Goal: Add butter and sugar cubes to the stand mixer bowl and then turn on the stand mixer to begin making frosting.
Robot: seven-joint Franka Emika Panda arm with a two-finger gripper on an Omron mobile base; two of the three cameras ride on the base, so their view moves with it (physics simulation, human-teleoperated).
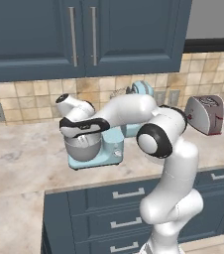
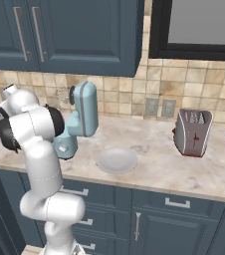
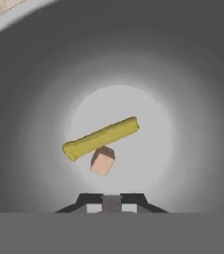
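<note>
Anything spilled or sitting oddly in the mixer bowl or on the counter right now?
Nothing looks spilled. In the stand mixer bowl the butter lies slantwise on the bottom, with one sugar cube right beside it. The mixer head is tilted up, the gripper shut above the bowl.

The deep grey brushed-metal stand mixer bowl (image 1: 83, 147) is the landmark. Its mouth is taken up by the white arm's hand, reaching down from above. Inside, the curved walls (image 3: 29, 99) close in on all sides. On the bowl's floor lie a thin olive-yellow butter stick (image 3: 100, 138) and, touching it, one pinkish-brown sugar cube (image 3: 102, 160); the floor around them is bare. Behind the bowl the light-blue stand mixer (image 2: 82, 112) has its head tilted up. Beyond the mixer from the bowl, a round white plate (image 2: 116, 160) and a silver toaster (image 2: 192, 131) stand on the marble counter (image 2: 149, 167), with open surface between them.
</note>
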